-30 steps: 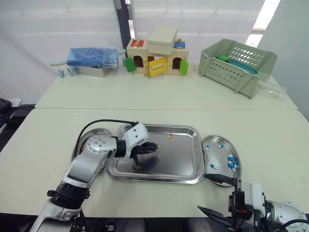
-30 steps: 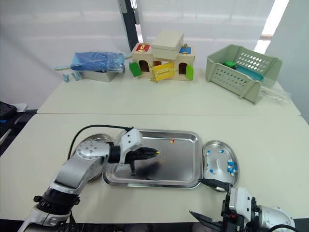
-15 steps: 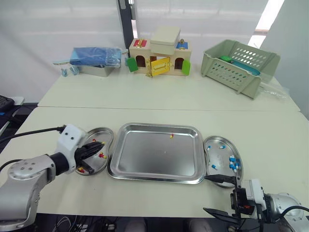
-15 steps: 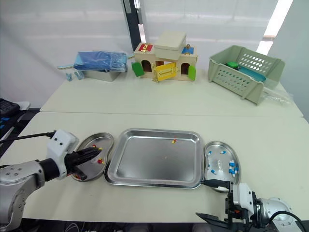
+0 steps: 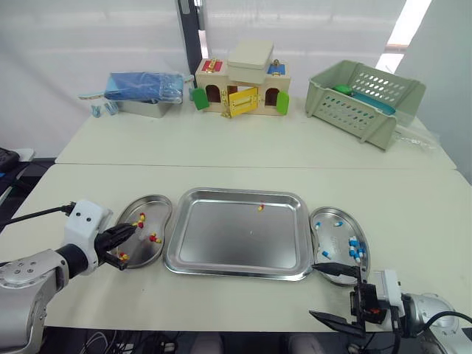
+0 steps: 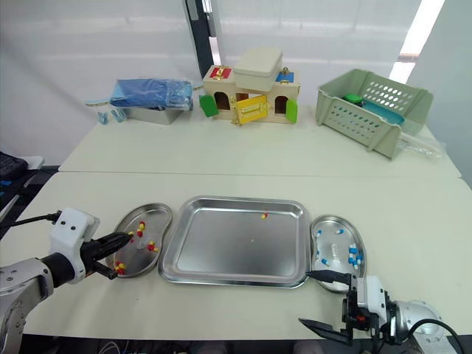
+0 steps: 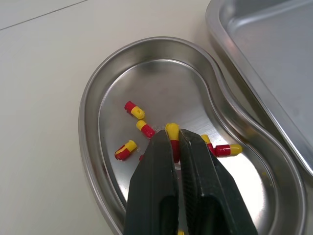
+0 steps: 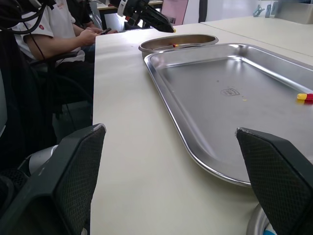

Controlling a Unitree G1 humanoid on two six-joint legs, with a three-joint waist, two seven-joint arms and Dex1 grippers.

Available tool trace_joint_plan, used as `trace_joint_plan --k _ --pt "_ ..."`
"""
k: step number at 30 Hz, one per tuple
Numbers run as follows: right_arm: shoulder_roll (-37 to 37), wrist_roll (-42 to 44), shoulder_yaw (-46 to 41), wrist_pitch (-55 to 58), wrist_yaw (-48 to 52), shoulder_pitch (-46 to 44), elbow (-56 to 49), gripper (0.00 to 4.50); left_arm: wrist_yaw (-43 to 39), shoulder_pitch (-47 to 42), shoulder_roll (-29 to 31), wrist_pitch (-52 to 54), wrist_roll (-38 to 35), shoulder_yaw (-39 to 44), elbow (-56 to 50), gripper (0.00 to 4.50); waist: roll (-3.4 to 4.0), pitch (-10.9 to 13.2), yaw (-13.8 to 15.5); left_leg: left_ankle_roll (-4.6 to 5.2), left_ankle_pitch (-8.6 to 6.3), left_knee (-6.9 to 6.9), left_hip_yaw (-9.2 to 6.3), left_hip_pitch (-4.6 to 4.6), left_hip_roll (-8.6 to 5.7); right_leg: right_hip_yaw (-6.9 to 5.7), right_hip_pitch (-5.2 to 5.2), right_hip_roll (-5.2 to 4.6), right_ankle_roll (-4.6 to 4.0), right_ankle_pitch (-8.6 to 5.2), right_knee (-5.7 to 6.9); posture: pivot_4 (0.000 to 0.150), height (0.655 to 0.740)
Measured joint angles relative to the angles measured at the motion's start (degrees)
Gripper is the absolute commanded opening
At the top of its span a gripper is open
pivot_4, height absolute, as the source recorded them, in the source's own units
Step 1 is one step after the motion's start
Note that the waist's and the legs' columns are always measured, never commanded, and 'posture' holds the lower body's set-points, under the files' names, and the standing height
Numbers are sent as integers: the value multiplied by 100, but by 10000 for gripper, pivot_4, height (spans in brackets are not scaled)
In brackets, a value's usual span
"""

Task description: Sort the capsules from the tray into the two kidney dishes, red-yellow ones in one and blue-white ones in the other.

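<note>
You are at the drop: your left gripper hangs over the left kidney dish, just left of the tray. Its fingers are pinched almost together on a red-yellow capsule, above several others lying in the dish.

The next move looks simple: part the fingers and let it fall. Then go back for the stray capsule, also red-yellow, lying near the tray's far rim.

Your right gripper waits off the tray's near right corner, fingers spread wide and holding nothing. It is beside the right kidney dish, which holds the blue-white capsules.

The surface is pale cream. Beyond the tray a second table carries a toy house, a green basket and a metal box. A white curtain hangs behind.
</note>
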Motion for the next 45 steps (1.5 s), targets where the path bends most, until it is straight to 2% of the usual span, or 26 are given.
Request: trace_joint_plan --k 5,10,19,20,35,41,45 --pt "2 -8 1 2 -63 13 -21 45000 2 -52 33 17 -46 -88 27 227 0 0 -2 0 0 0 0 0 0 0 0 0 0 0 0 1500 7400" --pt "2 -8 2 7 -136 10 -39 45000 -2 -51 99 122 -125 -126 28 14169 0 0 -2 0 0 -1 0 0 0 0 0 0 0 0 0 1500 7400" --pt "2 -7 2 8 -139 9 -84 45000 17 -50 144 172 -142 -162 27 43577 0 0 -2 0 0 -1 0 0 0 0 -1 0 0 0 0 1500 7400" --pt "2 -7 2 8 -139 9 -84 45000 17 -51 144 171 -143 -162 27 44697 0 0 -3 0 0 -1 0 0 0 0 -1 0 0 0 0 1500 7400" --pt "15 -31 6 120 -354 -135 -204 45000 -30 -254 144 18 -152 -211 223 44697 0 0 1 0 0 -1 0 -1 0 1 -1 0 0 0 0 1500 7400" --pt "-54 -3 -131 305 -534 -106 -454 45000 -261 -330 94 103 -869 144 451 44697 0 0 -3 0 0 -1 0 -1 0 0 -3 0 0 0 1 1500 7400" --pt "-290 107 -564 487 -624 -89 -523 45000 -381 -467 116 458 -1563 872 665 44697 0 0 -5 0 0 -1 1 -1 0 1 -3 0 0 0 1 1500 7400"
